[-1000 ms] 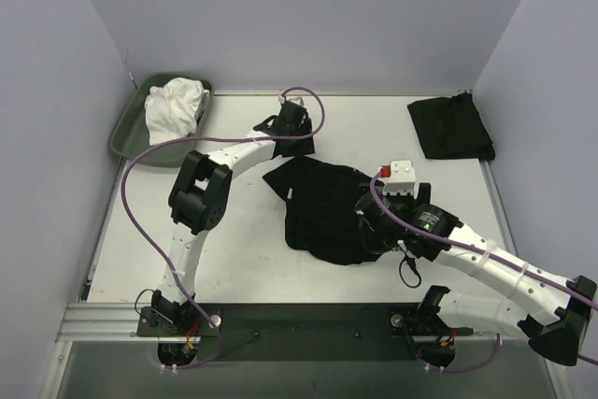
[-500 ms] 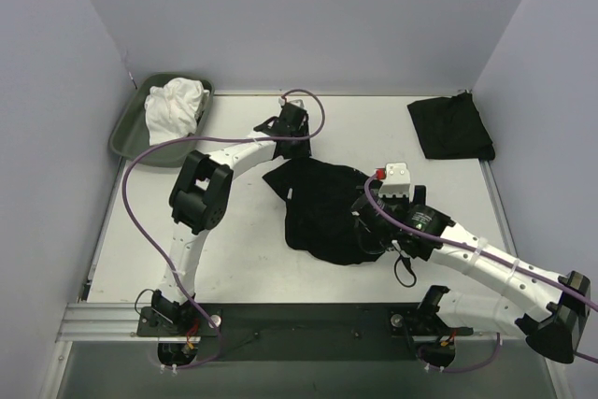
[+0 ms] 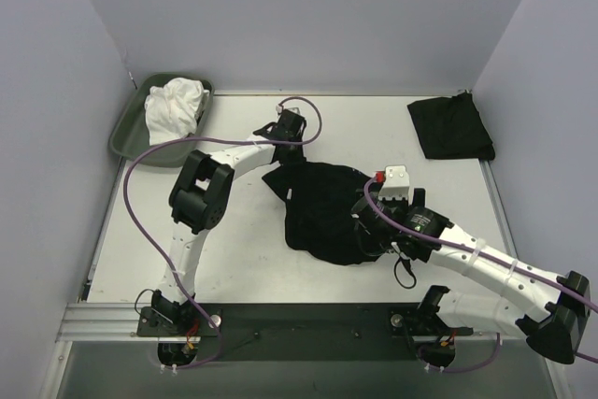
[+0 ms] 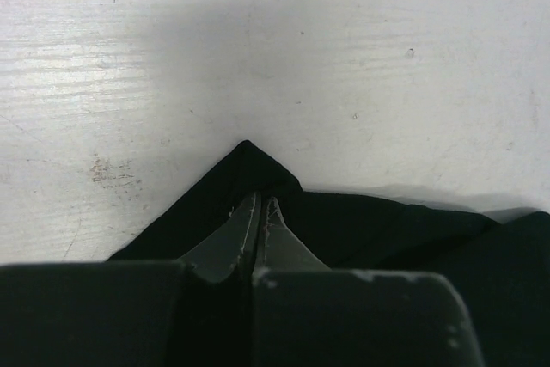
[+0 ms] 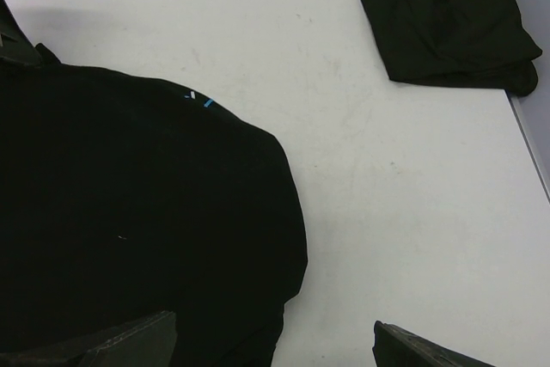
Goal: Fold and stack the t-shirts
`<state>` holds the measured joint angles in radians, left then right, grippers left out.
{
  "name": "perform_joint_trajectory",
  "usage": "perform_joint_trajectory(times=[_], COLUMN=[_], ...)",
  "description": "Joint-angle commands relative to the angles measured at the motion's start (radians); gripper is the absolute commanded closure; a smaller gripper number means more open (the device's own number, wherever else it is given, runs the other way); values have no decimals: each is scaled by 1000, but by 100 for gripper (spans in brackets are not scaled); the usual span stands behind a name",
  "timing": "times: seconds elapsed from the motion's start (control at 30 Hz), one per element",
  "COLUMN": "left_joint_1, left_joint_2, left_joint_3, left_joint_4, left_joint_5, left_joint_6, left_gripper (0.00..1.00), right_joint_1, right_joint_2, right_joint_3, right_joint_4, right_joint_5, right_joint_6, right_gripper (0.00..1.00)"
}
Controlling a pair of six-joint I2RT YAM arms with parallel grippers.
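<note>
So a crumpled black t-shirt [image 3: 322,212], thin cloth with a tiny blue mark [image 5: 199,99], is seen heaped mid-way across the table [image 3: 234,231], one pointed corner pinched in the fully closed left gripper [image 4: 260,211], the right gripper [image 5: 275,345] is held wide open and empty over it, and a folded black t-shirt [image 3: 450,128] is parked far right.

A crumpled black t-shirt [image 3: 322,207] lies centrally; folded t-shirt [image 3: 451,128] far right; tray [image 3: 126,135] far left.

A plain black t-shirt [image 3: 322,212], marked with a small blue fleck [image 5: 199,100], is shown mid-table; the table [image 3: 234,231] is white. At its far right, a second black t-shirt [image 3: 450,128] is seen; at its far left, a grey-green tray [image 3: 121,137] with white cloth [image 3: 173,107].
</note>
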<state>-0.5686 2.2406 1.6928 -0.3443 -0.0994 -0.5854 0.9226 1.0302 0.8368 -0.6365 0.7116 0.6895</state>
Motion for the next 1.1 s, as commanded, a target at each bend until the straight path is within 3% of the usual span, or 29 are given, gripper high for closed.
perform_joint_trajectory(times=[0.0,0.17,0.33,0.53,0.67,0.83,0.97,1.07], left_joint_1=[18,13,9,7,-7,-48,-48,-53], left_joint_2=[16,-56,-261,-513,-689,-1019,-1284,-1390], left_joint_3=[-8,-24,-18,160,171,-31,-357,-537], left_joint_4=[4,24,27,-77,-140,-185,-249,-271], left_joint_5=[-28,-31,-19,41,66,-41,-126,-129], left_joint_6=[7,21,45,111,124,144,110,28], left_gripper=[100,100,100,100,100,100,100,100], right_joint_1=[-4,-5,-5,1,4,18,42,50], right_joint_2=[-30,-30,-13,-19,-56,-76,-91,-88], right_joint_3=[-19,-19,-21,-28,-34,-34,-39,-34], right_joint_4=[-8,-8,8,24,28,29,20,11], right_joint_5=[12,9,-1,-15,-17,-20,-12,-6], right_joint_6=[21,24,28,35,39,44,50,54], right_gripper=[0,0,0,0,0,0,0,0])
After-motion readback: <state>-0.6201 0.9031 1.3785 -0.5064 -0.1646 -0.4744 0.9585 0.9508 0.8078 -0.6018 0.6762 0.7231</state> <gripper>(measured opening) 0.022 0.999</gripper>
